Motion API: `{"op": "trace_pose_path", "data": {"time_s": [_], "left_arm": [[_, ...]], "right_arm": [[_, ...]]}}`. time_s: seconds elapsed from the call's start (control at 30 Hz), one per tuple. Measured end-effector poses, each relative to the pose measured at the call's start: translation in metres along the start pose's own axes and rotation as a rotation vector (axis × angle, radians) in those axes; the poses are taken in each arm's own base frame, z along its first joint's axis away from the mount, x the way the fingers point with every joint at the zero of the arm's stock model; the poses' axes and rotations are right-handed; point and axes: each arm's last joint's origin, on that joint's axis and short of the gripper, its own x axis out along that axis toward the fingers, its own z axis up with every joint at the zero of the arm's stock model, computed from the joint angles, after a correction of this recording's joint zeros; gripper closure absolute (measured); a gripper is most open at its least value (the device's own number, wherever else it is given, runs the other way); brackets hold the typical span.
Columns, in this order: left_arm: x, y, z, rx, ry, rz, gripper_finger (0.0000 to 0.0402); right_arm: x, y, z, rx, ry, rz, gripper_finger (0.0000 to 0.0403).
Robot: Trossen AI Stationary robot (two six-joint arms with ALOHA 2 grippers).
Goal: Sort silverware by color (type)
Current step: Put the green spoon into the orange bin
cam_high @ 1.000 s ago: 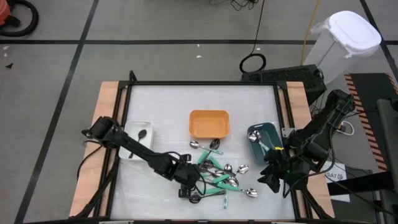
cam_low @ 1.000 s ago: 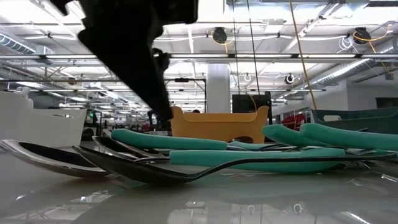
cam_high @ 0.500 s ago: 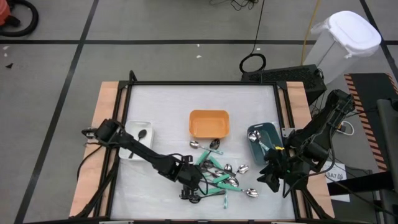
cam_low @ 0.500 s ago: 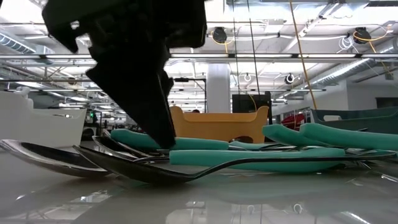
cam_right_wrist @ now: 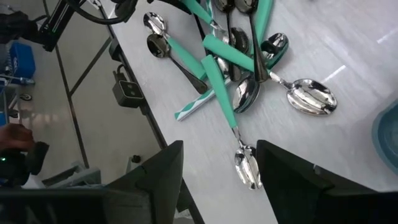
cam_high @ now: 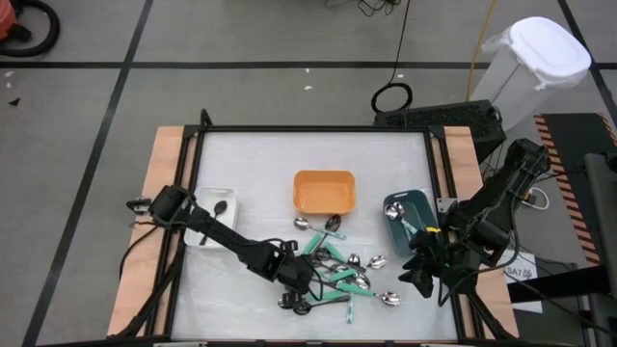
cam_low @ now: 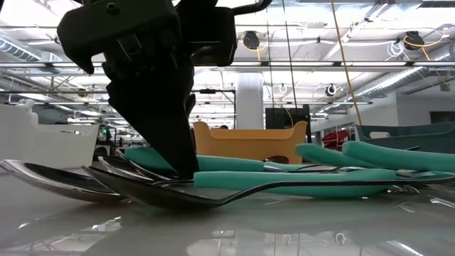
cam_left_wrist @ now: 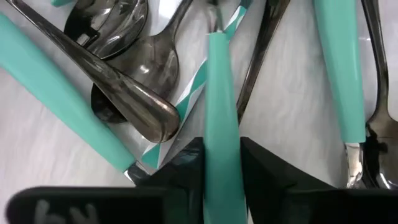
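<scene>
Robotics lab, open-plan industrial hall; exposed ceiling trusses (cam_low: 341, 67), hanging cables (cam_low: 340, 50), taped floor lines (cam_high: 116, 96); framed test table (cam_high: 313, 159) with two arms mounted left and right

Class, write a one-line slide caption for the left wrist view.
Left gripper closing around a teal handle amid the silverware pile.

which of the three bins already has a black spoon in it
The white bin at the table's left edge: one black spoon lies inside. The orange bin looks empty; the teal bin holds a silver-headed one.
</scene>
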Motion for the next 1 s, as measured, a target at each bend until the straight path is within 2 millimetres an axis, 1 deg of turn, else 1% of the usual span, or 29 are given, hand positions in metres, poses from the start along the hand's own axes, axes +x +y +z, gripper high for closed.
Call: {"op": "trace_pose_path", "data": {"time_s": [0.1,0.3,0.47,0.7,0.87,1.0], "left_arm": [[-0.001,-0.001,0.001,-0.017,0.000,0.000,0.0322],[-0.011,-0.007,0.015,-0.024,-0.028,-0.017,0.0323],[-0.021,-0.007,0.024,-0.023,-0.010,-0.003,0.0323],[-0.040,-0.012,0.038,-0.002,0.029,0.003,0.0323],[-0.062,-0.018,0.056,0.025,0.011,-0.009,0.0324],[-0.076,-0.018,0.068,0.044,-0.013,-0.018,0.0324]], "right_arm": [[0.000,0.000,0.000,0.000,0.000,0.000,0.0206],[0.000,0.000,0.000,0.000,0.000,0.000,0.0206],[0.000,0.000,0.000,0.000,0.000,0.000,0.0206],[0.000,0.000,0.000,0.000,0.000,0.000,0.0206],[0.000,-0.001,0.000,-0.002,0.000,-0.008,0.0206],[0.000,-0.001,0.000,-0.005,0.000,-0.015,0.0206]]}}
